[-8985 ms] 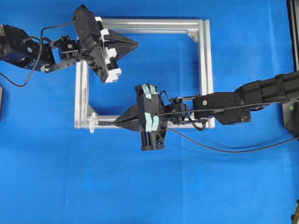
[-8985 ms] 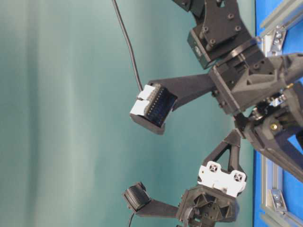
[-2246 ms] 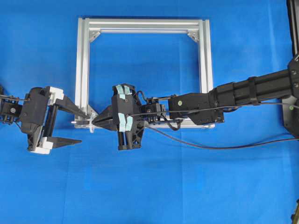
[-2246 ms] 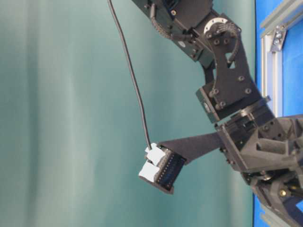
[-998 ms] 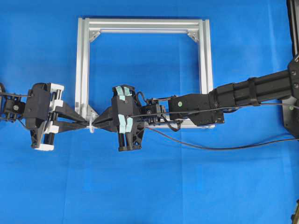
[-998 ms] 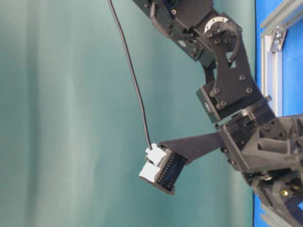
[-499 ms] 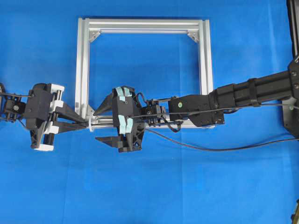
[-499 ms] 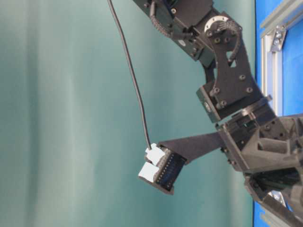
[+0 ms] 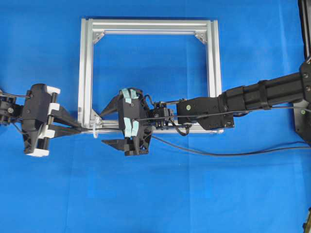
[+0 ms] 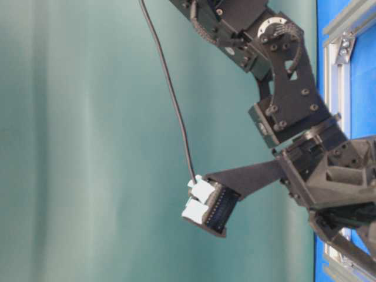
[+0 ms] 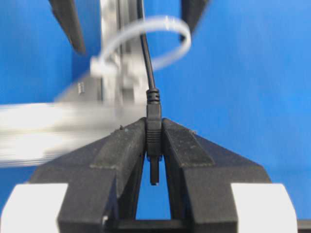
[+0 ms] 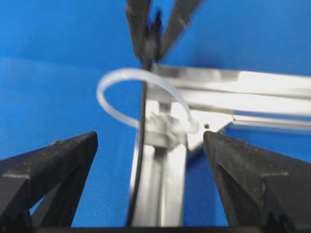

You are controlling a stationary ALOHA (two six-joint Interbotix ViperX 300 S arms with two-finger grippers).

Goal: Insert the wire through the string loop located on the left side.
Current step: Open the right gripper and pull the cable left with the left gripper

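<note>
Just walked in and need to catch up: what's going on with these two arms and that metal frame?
The two arms are threading a thin black wire through a small whitish string loop fixed at the lower-left corner of the aluminium frame. The wire already runs through the loop. The left pincer is shut on the wire's plug end, on the far side of the loop from the right arm. The right pincer stands wide open around the wire, gripping nothing.
</note>
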